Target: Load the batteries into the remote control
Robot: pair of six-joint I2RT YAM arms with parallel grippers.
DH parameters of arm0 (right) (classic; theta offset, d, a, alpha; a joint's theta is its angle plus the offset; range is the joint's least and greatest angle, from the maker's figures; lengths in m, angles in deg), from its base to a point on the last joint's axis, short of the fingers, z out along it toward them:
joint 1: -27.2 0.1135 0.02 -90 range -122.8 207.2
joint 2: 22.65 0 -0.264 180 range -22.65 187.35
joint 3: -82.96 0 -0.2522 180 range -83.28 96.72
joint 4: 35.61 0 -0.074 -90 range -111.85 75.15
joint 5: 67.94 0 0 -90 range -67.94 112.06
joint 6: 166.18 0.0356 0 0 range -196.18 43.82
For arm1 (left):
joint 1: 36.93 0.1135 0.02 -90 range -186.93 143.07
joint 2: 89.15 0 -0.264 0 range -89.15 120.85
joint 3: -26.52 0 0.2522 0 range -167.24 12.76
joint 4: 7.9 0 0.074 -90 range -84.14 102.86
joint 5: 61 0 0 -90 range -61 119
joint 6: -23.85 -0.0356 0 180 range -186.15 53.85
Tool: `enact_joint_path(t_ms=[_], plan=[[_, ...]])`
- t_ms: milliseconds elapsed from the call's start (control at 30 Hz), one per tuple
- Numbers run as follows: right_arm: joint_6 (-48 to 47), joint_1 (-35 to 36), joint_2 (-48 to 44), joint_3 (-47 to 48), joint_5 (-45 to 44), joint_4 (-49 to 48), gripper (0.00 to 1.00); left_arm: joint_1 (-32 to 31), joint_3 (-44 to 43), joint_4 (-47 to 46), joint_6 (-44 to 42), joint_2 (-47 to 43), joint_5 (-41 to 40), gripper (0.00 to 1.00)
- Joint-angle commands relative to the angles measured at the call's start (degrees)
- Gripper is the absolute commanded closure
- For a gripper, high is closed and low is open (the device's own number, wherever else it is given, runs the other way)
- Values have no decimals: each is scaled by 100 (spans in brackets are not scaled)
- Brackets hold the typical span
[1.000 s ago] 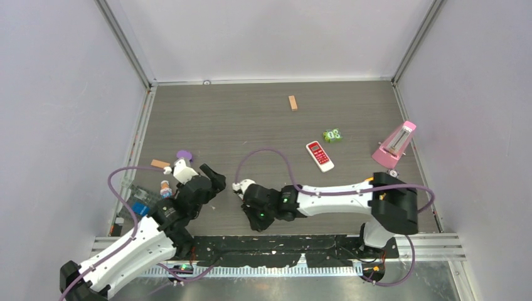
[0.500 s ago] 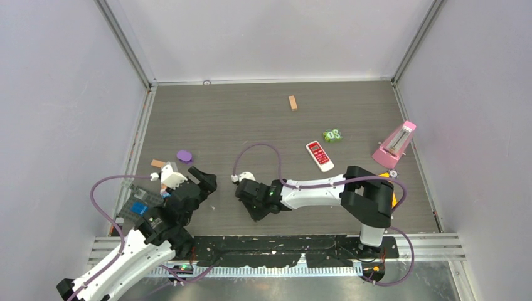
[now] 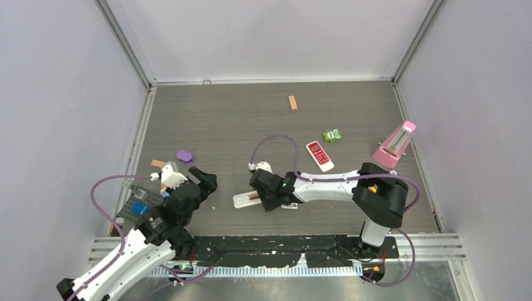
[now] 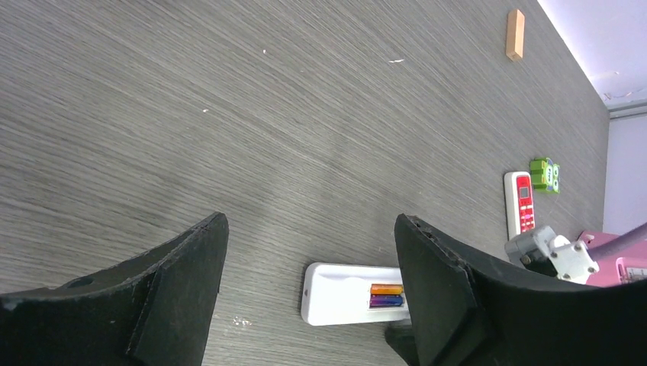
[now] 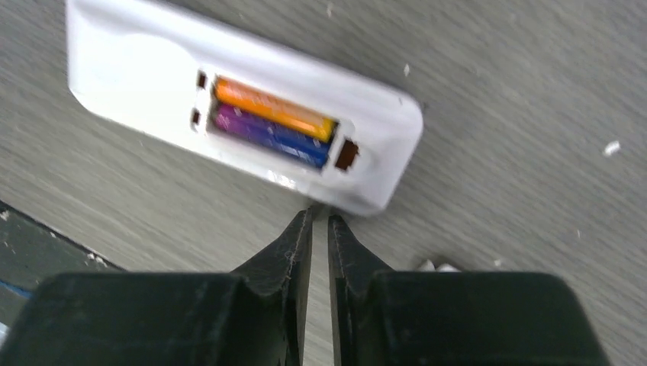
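Note:
The white remote control (image 3: 243,200) lies back up on the table, its compartment uncovered. The two batteries, one orange (image 5: 275,110) and one blue-purple (image 5: 271,136), sit side by side in that compartment. My right gripper (image 5: 320,217) is shut with nothing in it, its tips at the remote's (image 5: 137,76) near long edge; from above it (image 3: 270,197) covers the remote's right end. My left gripper (image 4: 310,219) is open and empty, to the left of the remote (image 4: 343,293) and off it. From above, the left gripper (image 3: 204,182) is apart from the remote.
A red-faced remote (image 3: 320,156), a green toy (image 3: 332,135) and a pink metronome (image 3: 394,145) stand at the right. A tan wooden block (image 3: 292,102) lies far back. A purple disc (image 3: 184,155), a second tan block (image 3: 159,163) and clutter (image 3: 141,200) sit by the left edge.
My right arm has shifted right and back, uncovering the remote with both batteries in it. My left arm shifted slightly left early on, then stayed still.

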Motion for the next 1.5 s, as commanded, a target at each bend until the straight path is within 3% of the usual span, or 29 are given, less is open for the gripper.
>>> enact_joint_path(t_ms=[0,200,567,767,1467], plan=[[254,10,-835,-345,33,52,79,-13,3,-118,-67,-49,-208,19],[525,8,-1638,-1018,-37,296,76,-9,168,-247,-69,-243,-159,18],[705,-26,-1781,-1396,-169,409,68,-9,236,-203,-89,-486,-124,17],[842,-113,-1485,-1433,-499,627,89,-9,275,-161,-75,-625,-141,17],[400,-819,-630,-1075,-1348,672,93,-9,256,-206,-54,-586,-180,16]])
